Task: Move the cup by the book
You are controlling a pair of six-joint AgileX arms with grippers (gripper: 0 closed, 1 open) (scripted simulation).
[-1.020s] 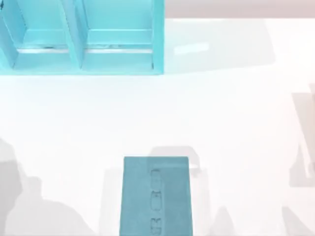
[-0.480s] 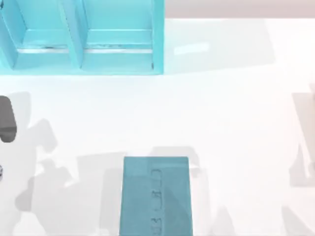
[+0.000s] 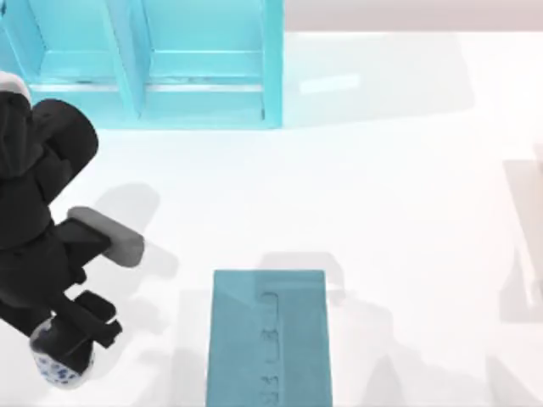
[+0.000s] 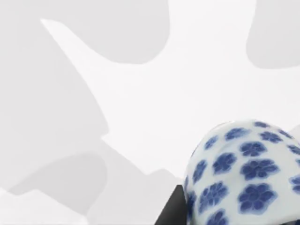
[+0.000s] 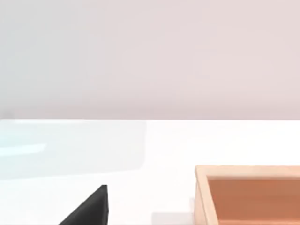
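Cup (image 3: 53,370) sits low at the top view's left edge, near the front, mostly hidden under the left gripper (image 3: 72,339); in the left wrist view its white wall with blue flower marks (image 4: 243,173) bulges up close against a dark finger edge (image 4: 174,211). The fingers look closed around the cup, so I judge the carry to be in hand, with the cup held. Book (image 3: 268,337) lies flat to the right of it, well apart, at the front middle of the surface (image 3: 382,195). The next move calls for a sideways carry toward the book's left edge, then a level set-down just beside it, not on its cover. Farther back, the cyan shelf unit (image 3: 170,68) stands at the rear left. A wooden tray (image 5: 243,192) shows in the right wrist view; whether the right fingers are wide or narrow I cannot tell. Half a second ago only a grey sliver of the left arm showed at the left edge; now the arm reaches well into view.
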